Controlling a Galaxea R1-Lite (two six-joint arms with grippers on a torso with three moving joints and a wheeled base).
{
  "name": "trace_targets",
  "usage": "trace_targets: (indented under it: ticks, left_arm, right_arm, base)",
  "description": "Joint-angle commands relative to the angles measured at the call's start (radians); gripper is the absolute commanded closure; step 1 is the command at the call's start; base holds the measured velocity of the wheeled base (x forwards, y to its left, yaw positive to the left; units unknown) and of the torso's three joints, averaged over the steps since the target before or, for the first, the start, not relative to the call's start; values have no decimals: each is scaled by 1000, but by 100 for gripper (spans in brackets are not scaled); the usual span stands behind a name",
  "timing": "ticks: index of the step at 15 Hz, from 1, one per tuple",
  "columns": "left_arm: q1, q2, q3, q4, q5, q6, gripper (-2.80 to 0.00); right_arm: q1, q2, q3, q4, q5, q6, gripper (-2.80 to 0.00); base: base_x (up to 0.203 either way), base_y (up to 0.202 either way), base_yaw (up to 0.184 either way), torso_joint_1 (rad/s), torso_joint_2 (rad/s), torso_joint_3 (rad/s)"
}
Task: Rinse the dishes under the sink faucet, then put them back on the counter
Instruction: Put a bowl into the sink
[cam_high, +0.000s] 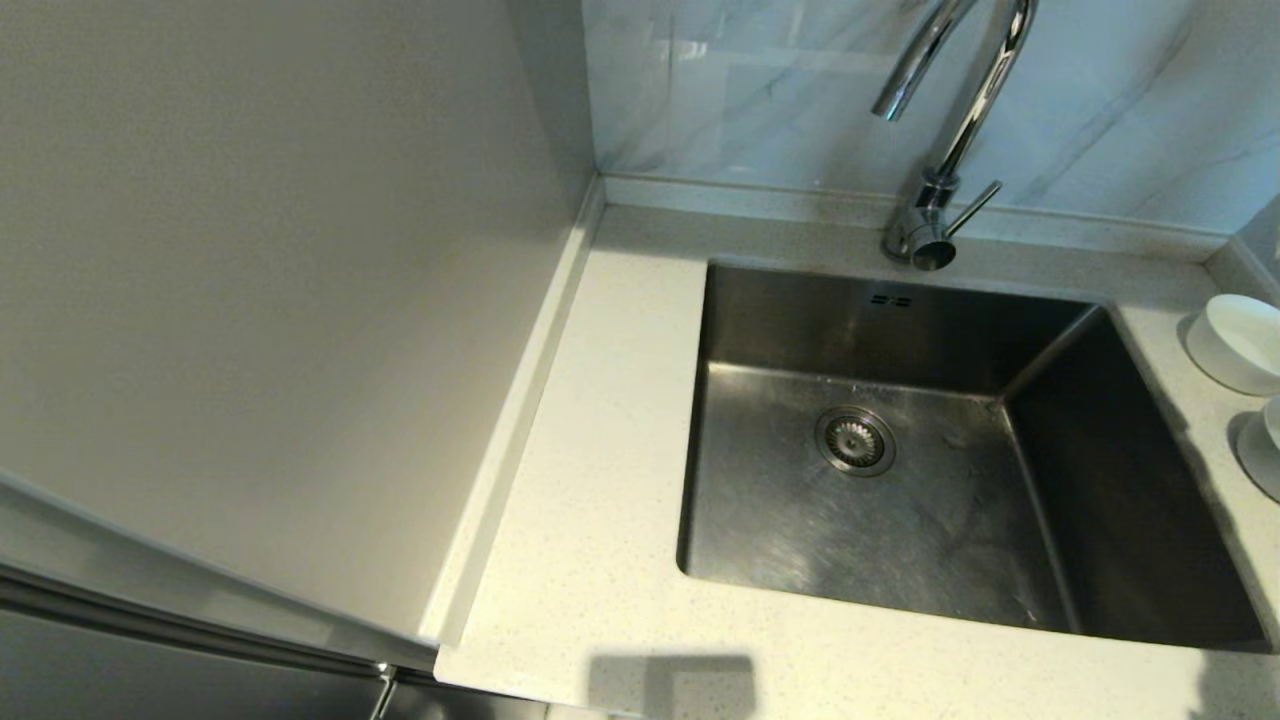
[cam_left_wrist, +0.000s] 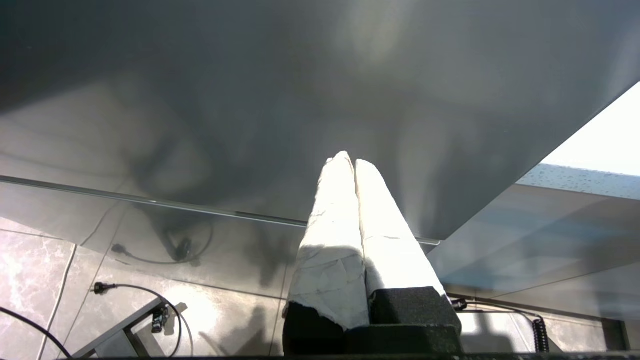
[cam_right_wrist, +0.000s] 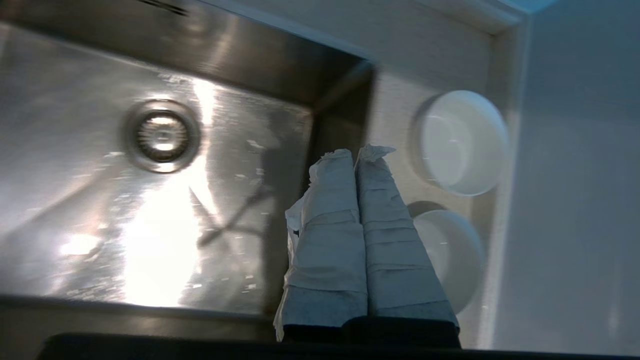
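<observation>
You've got two white bowls (cam_right_wrist: 457, 142) on the off-white, finely speckled counter (cam_high: 600, 400), a brushed steel-grey sink (cam_high: 900, 520), a shiny chrome faucet (cam_high: 950, 130), and grey-veined pale marble wall (cam_high: 760, 90) behind

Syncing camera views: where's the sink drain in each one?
Head view: the drain sits mid-floor of the sink, below the tap.
Left wrist view: not in it; only the shut left claw over a grey panel and floor.
Right wrist view: the drain is on the sink floor, across the basin wall from the shut right claw.
Shared landmark: the white bowl on the counter.
</observation>
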Motion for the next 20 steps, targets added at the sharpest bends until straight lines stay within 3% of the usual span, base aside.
trace_targets:
  ticks: [1,3,6,10,14,15,20]
  left_arm:
    - [0,-3,0,0,1,-1,0]
    - [0,-3,0,0,1,-1,0]
    - [0,-3,0,0,1,-1,0]
    - [0,-3,0,0,1,-1,0]
    - [0,-3,0,0,1,-1,0]
    - [0,-3,0,0,1,-1,0]
    - [0,-3,0,0,1,0,0]
  right_arm:
    - [-69,149,-98,18,0,-23,0]
    - [-133,236,-235,123,11,-33,0]
    - [-246,355,-381,302,94,-38,0]
    - [-297,401,-388,357,150,-42,0]
    - [-299,451,-389,273,155,-73,0]
    - [-300,462,-389,254,157,-84,-280]
    - [-298,504,-389,160,156,-89,-280]
  base:
    - [0,0,0,0,0,0]
    - [0,0,0,0,0,0]
    - [0,0,0,0,0,0]
    - [0,0,0,0,0,0]
    - [0,0,0,0,0,0]
    - [0,0,0,0,0,0]
    - [0,0,0,0,0,0]
